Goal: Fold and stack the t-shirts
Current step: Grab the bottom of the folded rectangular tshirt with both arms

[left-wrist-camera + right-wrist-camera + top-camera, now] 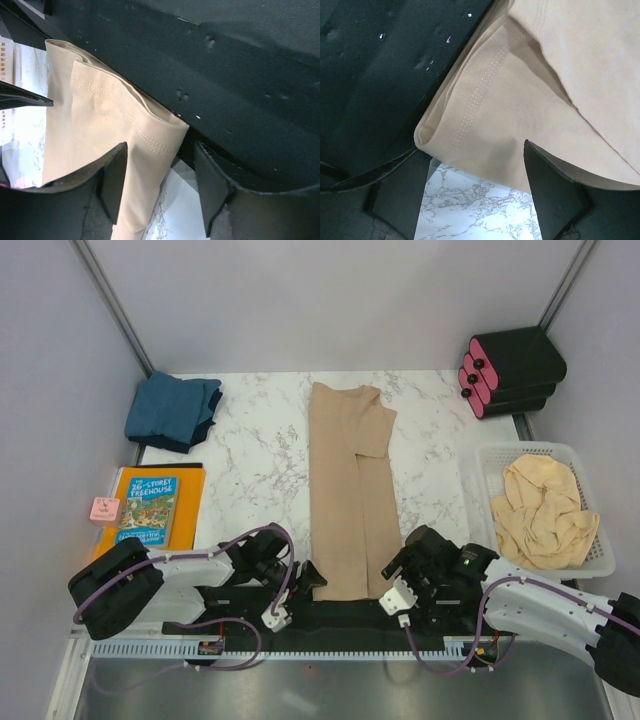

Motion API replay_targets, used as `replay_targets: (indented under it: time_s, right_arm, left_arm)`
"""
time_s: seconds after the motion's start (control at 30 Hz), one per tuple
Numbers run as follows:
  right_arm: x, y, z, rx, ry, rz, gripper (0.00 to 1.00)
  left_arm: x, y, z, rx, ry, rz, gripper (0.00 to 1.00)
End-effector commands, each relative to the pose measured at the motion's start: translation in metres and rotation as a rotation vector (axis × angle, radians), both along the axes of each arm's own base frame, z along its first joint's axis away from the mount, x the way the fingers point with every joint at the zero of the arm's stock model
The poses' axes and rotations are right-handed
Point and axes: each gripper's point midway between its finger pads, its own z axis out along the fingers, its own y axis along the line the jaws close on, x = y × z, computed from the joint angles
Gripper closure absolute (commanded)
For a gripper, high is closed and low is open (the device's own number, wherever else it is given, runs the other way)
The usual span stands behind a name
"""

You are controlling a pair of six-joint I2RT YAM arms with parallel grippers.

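Note:
A tan t-shirt (350, 490), folded into a long narrow strip, lies lengthwise down the middle of the marble table. My left gripper (312, 578) is open at the strip's near left corner; the hem corner (150, 150) lies between its fingers. My right gripper (388, 570) is open at the near right corner, whose hem (485, 125) sits between its fingers. A pale beige t-shirt (540, 510) lies crumpled in a white basket (478, 472) at the right. A folded dark teal-blue t-shirt (172, 412) rests at the far left.
An orange-and-blue picture book (150, 508) lies at the left, with a small pink object (104, 509) beside it. Black cases with pink ends (505, 372) stand at the far right corner. A black mat (340, 618) runs along the near edge.

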Motion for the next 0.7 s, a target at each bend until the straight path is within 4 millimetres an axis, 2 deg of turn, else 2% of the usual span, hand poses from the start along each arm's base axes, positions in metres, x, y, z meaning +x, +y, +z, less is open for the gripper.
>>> replay_targets:
  time_s: [0.0,0.03,0.17,0.3,0.37,0.4,0.5,0.6,0.67]
  right_arm:
    - [-0.002,0.007,0.006,0.046,-0.006,0.009,0.19]
    - [-0.002,0.006,0.005,0.044,-0.008,0.010,0.20]
    - [-0.003,0.002,0.007,0.047,-0.023,0.009,0.23]
    - [-0.002,0.002,0.010,0.063,-0.043,0.009,0.37]
    - [-0.001,0.002,0.011,0.065,-0.049,0.010,0.40]
    - [-0.001,0.002,0.011,0.064,-0.050,0.008,0.47]
    - [0.000,0.002,0.012,0.068,-0.052,-0.004,0.59]
    - [0.000,0.002,0.013,0.072,-0.052,-0.011,0.63]
    - [0.000,0.001,0.014,0.073,-0.054,-0.015,0.65]
  left_arm:
    - [0.006,-0.013,0.005,-0.044,-0.009,0.035,0.41]
    - [0.007,-0.015,0.007,-0.054,-0.011,0.038,0.44]
    - [0.004,-0.015,0.006,-0.051,-0.011,0.040,0.45]
    - [0.005,-0.017,0.010,-0.057,-0.006,0.062,0.46]
    - [0.005,-0.018,0.013,-0.065,-0.010,0.068,0.48]
    - [0.005,-0.018,0.013,-0.063,-0.002,0.073,0.49]
    - [0.004,-0.021,0.017,-0.076,0.002,0.082,0.56]
    - [0.006,-0.023,0.020,-0.080,0.007,0.100,0.65]
    - [0.008,-0.024,0.020,-0.081,0.010,0.115,0.75]
